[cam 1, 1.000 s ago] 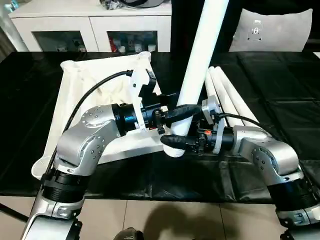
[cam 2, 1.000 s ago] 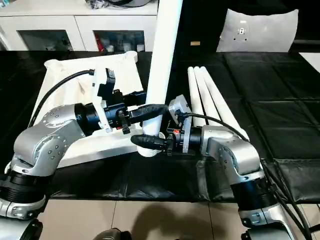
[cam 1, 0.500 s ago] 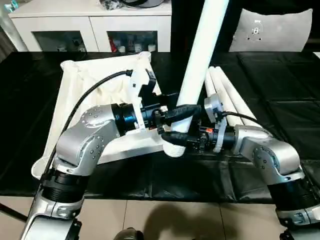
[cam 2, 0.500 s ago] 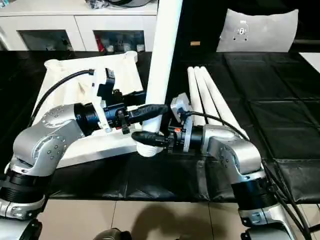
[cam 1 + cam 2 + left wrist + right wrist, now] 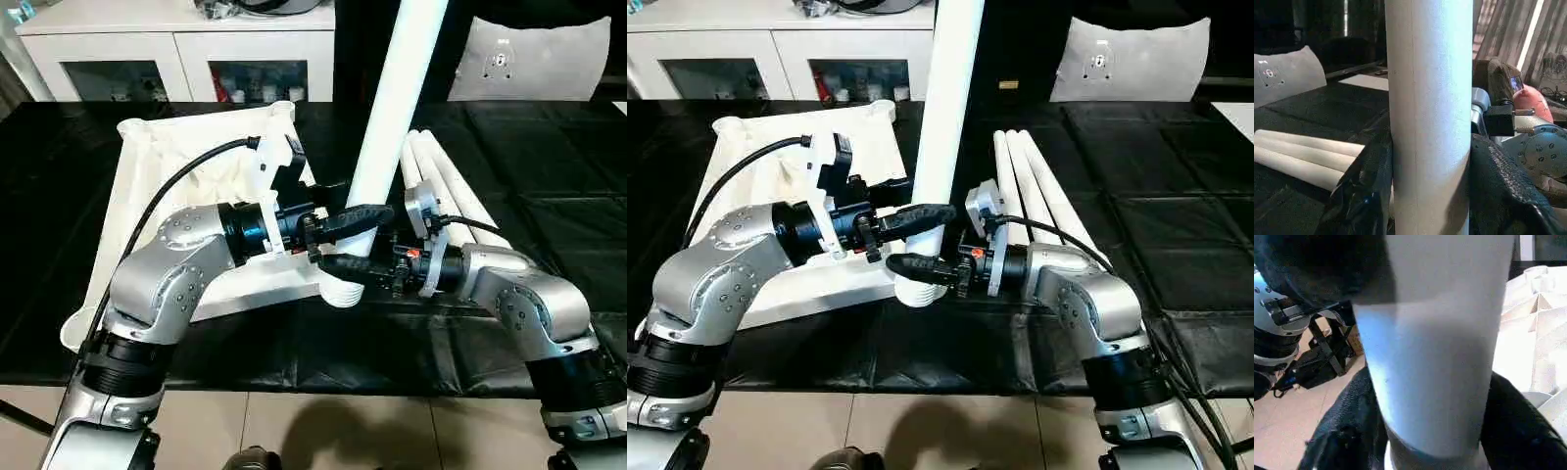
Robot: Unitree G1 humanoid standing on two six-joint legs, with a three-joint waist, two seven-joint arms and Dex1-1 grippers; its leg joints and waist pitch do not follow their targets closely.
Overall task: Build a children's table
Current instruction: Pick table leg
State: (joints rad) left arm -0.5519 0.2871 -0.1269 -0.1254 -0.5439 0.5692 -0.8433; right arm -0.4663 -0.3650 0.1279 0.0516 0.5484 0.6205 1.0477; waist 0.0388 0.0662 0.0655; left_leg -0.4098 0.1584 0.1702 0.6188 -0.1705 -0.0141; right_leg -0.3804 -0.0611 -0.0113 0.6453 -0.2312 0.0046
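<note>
The white table top (image 5: pixel 162 171) lies ribbed side up on the black cloth, left of centre. One white leg (image 5: pixel 392 108) stands nearly upright at its near right corner socket, the ribbed base (image 5: pixel 343 292) just above the corner. My left gripper (image 5: pixel 362 219) is shut on the leg low down; its black fingers (image 5: pixel 1359 196) press both sides. Just below it my right gripper (image 5: pixel 345 266) comes from the right and is shut on the leg's base, fingers (image 5: pixel 1518 431) hugging it. Three more legs (image 5: pixel 446 186) lie side by side to the right.
A white cabinet (image 5: pixel 176 49) with glass doors stands behind the table. A pale cushion (image 5: pixel 534 59) sits at the back right. The black-covered table's front edge (image 5: pixel 313 377) runs just below my forearms, with tiled floor beyond it.
My right gripper has risen a little along the leg's base and drawn closer under the left gripper. The left gripper and the leg have stayed about where they were.
</note>
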